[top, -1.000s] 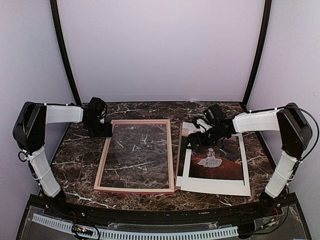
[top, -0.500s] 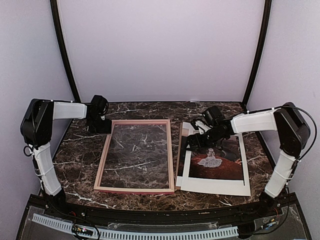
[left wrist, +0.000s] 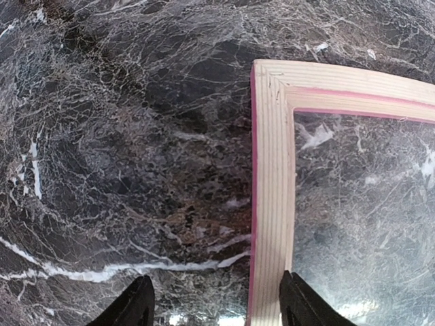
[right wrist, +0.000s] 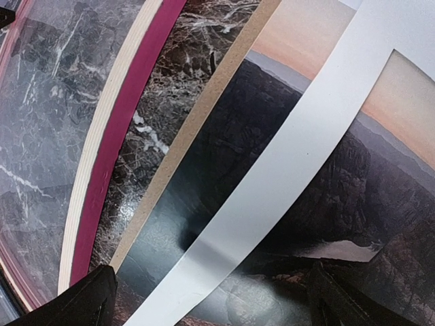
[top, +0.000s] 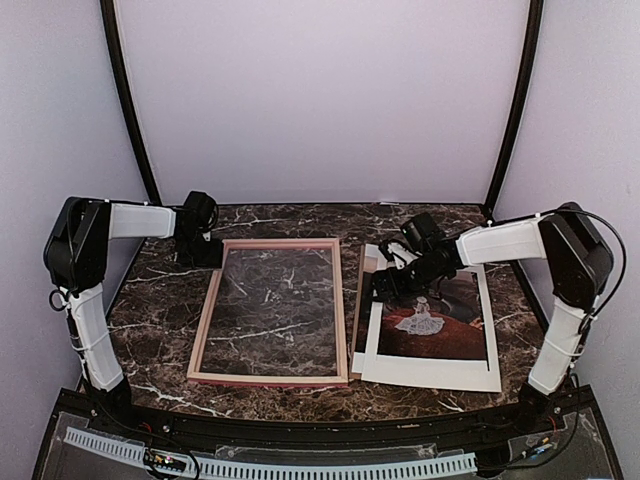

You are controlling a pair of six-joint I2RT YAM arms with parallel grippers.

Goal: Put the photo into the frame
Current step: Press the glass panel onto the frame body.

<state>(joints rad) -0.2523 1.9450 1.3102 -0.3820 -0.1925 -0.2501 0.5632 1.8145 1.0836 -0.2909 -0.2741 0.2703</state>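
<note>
Frame (top: 280, 243) flat on counter (top: 150, 300), left of center, marble visible thru it. Photo (top: 430, 320) just right of it, face up, under skewed white mat (top: 430, 372), on brown backing (top: 356, 330); not in frame yet. L jaws open, straddling left rail near frame's far-left corner. R jaws wide open, low over photo's left edge, gripping nothing.

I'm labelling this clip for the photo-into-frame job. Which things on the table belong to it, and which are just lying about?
For the job: frame; photo.
Lying about: white mat, on top of the photo; brown backing panel, under the photo.
</note>
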